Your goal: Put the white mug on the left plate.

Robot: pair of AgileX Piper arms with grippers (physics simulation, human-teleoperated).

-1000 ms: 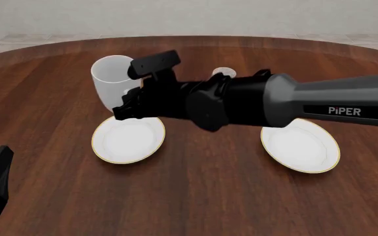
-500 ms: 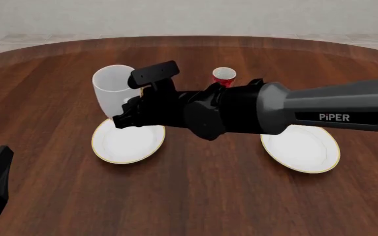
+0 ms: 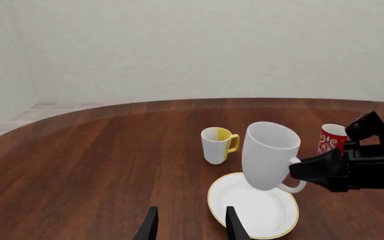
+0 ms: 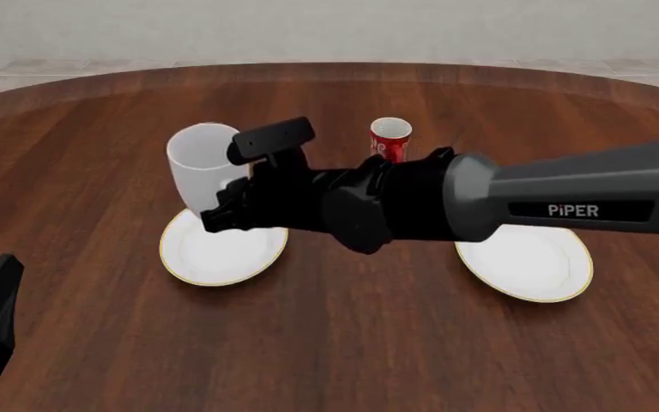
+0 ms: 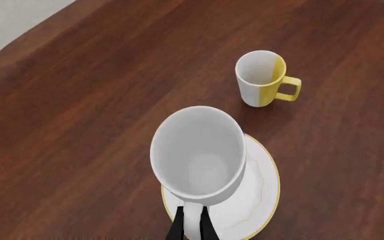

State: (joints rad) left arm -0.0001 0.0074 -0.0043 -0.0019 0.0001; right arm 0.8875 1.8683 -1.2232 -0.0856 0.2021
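Hanging just above the left plate (image 4: pixel 222 250), the white mug (image 4: pixel 206 166) is a tall, plain, all-white cup with a white loop handle, its mouth open upward and its body tipped a little off vertical. In the left wrist view the mug (image 3: pixel 269 155) is tilted, its base over the far part of the plate (image 3: pixel 253 206); whether the base touches the plate cannot be told. The right gripper (image 5: pixel 190 223) is clamped on the handle, its two dark fingers pinching the white loop from either side. The plate is round and shallow, white with a thin golden-yellow rim, and wider than the mug. The left gripper (image 3: pixel 190 225) is low at the near left edge of the table, its fingers spread apart with nothing between them. A twin plate (image 4: pixel 524 256) lies to the right, partly under the right arm. Beyond the mug stand a small white-and-yellow mug (image 3: pixel 217 144) and a red cup (image 4: pixel 390 138). The table (image 4: pixel 341 343) is dark reddish-brown wood with visible grain and a curved far edge, backed by a pale plain wall (image 3: pixel 192 45).
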